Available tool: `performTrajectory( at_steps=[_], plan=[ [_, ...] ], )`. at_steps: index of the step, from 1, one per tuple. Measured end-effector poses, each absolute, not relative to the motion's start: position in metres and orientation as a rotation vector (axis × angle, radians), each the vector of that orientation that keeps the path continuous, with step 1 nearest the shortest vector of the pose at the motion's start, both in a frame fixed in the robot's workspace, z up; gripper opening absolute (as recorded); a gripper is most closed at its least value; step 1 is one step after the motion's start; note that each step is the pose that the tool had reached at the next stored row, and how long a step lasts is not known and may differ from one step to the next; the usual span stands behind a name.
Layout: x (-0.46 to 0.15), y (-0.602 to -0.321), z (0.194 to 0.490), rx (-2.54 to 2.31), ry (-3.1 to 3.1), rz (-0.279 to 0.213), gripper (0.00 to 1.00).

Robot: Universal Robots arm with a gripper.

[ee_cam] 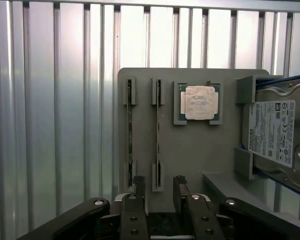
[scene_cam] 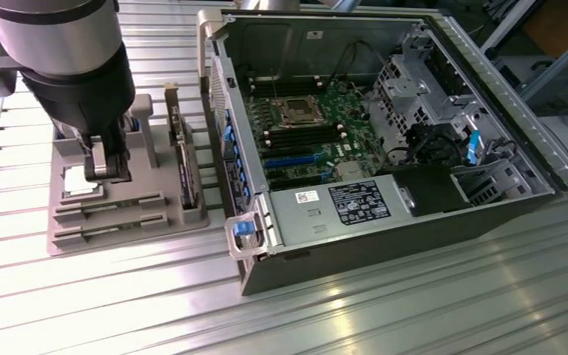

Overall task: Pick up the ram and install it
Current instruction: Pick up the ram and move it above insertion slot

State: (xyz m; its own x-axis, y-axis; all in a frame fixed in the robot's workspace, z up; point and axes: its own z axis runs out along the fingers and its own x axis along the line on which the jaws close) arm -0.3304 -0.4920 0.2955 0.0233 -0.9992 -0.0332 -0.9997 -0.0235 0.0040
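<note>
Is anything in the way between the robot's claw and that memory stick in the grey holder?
Nothing visible. The open gripper hangs over the ram, which stands on edge in its slot in the grey holder. The silver chip and hard drive sit off to the side.

The arm (scene_cam: 62, 52) is a smooth silver-grey tube ending in a matt black wrist. The gripper (ee_cam: 159, 187) is black, with two narrow dark fingers (ee_cam: 139, 192) on glossy hinged links, each link dotted with small round silver screws; pale metal shows at the finger bases
</note>
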Motion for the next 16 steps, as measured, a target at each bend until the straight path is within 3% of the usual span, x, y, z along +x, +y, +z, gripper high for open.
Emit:
performTrajectory(
  at_steps=[16],
  plan=[
    [-0.354,-0.517,0.238,-2.263,2.15,0.042,0.36]
  ],
)
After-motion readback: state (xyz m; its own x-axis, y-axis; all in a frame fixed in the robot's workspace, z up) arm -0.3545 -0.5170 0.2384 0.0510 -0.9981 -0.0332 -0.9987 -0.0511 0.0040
